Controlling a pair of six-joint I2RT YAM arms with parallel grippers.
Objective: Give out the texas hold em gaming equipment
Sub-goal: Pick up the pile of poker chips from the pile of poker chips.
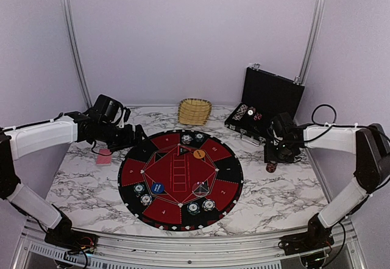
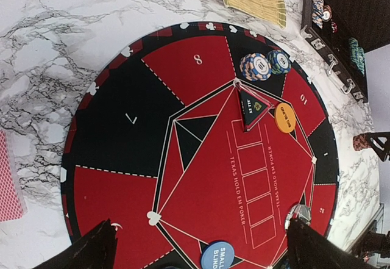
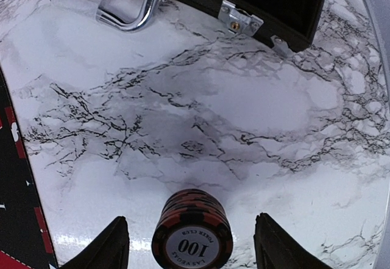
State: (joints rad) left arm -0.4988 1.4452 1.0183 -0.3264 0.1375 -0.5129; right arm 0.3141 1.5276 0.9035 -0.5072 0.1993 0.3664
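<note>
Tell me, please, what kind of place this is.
Probably a robot lab cell, not a real card room: plain pale walls, a marble-patterned table with two robot arms bolted on, and a poker mat.

Bright even light, soft shadows, mild tabletop glare

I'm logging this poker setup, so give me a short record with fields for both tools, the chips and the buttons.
Left tool: open, empty, over the mat
Right tool: open, astride the dark red chip stack, gaps both sides
Teal-and-white chips: three pairs on the mat
Orange button: on the mat
Blue button: on the mat
</note>
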